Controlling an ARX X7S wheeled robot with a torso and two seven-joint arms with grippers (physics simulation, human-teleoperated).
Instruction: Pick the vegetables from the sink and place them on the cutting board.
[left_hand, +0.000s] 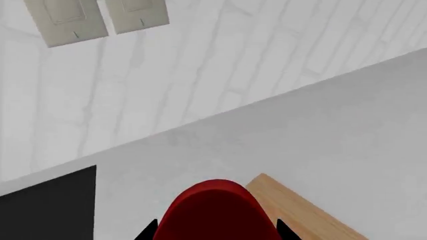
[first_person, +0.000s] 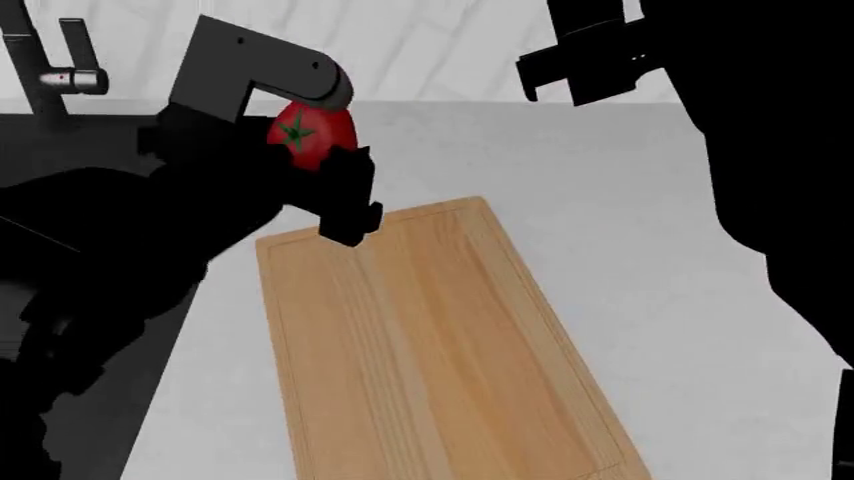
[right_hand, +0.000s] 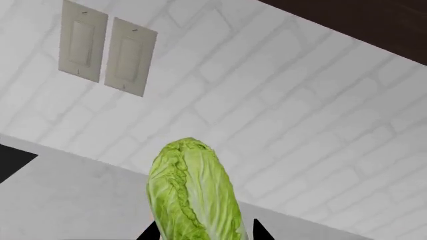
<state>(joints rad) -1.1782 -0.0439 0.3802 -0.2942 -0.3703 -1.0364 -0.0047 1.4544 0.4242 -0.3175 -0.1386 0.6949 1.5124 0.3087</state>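
Carrying both vegetables toward the cutting board (first_person: 427, 350).

The left hand (first_person: 327, 170) grasps the tomato (first_person: 310, 138) above the board's far corner, nearest the sink (first_person: 80, 140); the right hand (right_hand: 203, 232) grasps the napa cabbage (right_hand: 192, 195), raised by the wall. Best to lower each well inside the groove before releasing.

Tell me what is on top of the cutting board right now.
The cutting board shows bare wood. The tomato sits in the left gripper by its far corner, above the counter. That gripper hides a bit of the far edge.
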